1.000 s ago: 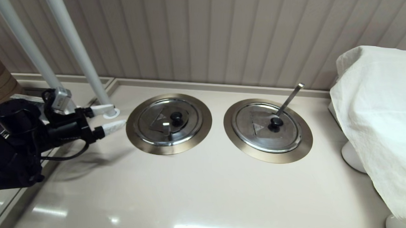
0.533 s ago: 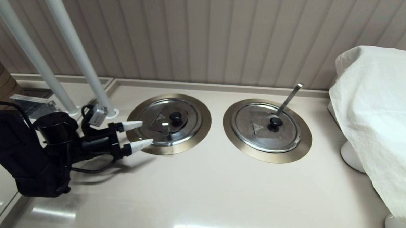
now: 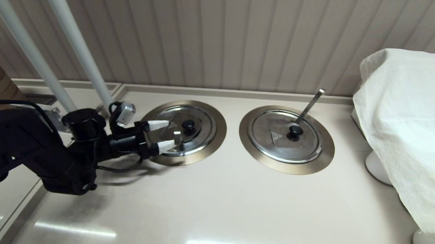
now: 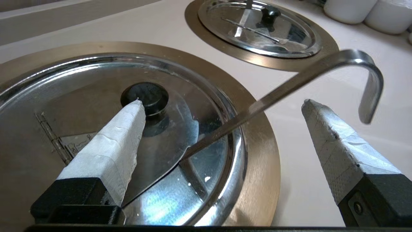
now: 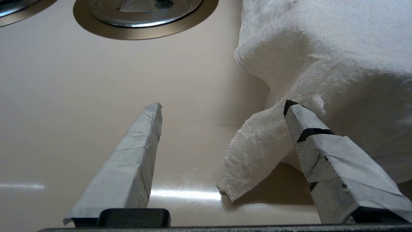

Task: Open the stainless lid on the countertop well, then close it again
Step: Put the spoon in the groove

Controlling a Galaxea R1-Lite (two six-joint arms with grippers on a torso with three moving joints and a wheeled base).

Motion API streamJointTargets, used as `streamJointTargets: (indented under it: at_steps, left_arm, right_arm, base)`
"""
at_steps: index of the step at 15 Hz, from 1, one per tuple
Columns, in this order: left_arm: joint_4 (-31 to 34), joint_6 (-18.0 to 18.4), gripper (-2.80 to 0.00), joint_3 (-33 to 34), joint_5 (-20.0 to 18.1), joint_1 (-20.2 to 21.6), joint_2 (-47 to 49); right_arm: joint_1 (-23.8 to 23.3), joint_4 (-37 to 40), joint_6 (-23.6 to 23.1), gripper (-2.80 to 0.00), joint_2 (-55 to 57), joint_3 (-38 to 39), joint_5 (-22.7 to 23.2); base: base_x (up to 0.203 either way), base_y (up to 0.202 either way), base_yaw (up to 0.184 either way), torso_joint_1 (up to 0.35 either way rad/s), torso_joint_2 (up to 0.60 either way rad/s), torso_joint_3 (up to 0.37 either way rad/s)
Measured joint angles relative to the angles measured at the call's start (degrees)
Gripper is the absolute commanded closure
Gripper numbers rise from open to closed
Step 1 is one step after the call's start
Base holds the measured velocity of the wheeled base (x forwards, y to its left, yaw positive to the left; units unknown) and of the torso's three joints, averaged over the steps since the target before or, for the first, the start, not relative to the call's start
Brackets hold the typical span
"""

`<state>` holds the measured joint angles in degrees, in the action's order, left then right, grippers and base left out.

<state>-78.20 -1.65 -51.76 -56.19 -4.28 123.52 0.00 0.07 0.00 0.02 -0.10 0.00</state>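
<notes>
The stainless lid [image 3: 188,126] with its black knob [image 3: 188,125] lies flat and closed in the left countertop well, whose bronze-grey ring [image 3: 217,136] surrounds it. My left gripper [image 3: 172,133] is open and hovers low over the lid's left part, just short of the knob. In the left wrist view the lid [image 4: 96,96] fills the space under my open left gripper [image 4: 222,102]. One finger [image 4: 112,141] points at the knob [image 4: 145,96], and a hooked ladle handle [image 4: 289,87] rises out of the lid's notch between the fingers. My right gripper [image 5: 223,105] is open, low over the counter beside a white cloth.
A twin lid [image 3: 286,136] with a dark patch and a long ladle handle [image 3: 310,106] sits in the right ring. A white cloth [image 3: 404,126] covers things at the right over white bases [image 3: 379,167]. Two slanted white poles [image 3: 77,50] stand at the back left.
My left arm has swung right from the counter's left edge. Its open gripper has moved from beside the ring to over the left lid, near the knob. The lid has not moved.
</notes>
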Motion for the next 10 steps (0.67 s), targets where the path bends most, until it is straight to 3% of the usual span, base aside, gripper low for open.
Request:
streamJointTargets:
  at_steps: [1, 5, 10]
  left_arm:
    - [1.7, 0.0, -2.8, -1.4, 1.1, -0.6, 0.0]
    - [4.6, 1.4, -2.8, -5.4, 12.0, -6.6, 0.7]
    - [6.1, 1.8, -2.8, -8.4, 14.4, -10.2, 2.6]
  right_arm:
    - [0.0, 0.0, 0.0, -2.8, 0.0, 0.0, 0.0]
    - [0.0, 0.0, 0.0, -2.8, 0.0, 0.0, 0.0]
    - [0.0, -0.1, 0.0, -2.8, 0.0, 0.0, 0.0]
  base:
    - [0.0, 0.0, 0.0, 0.0, 0.0, 0.0]
    - [0.0, 0.0, 0.0, 0.0, 0.0, 0.0]
    - [0.0, 0.0, 0.0, 0.0, 0.0, 0.0]
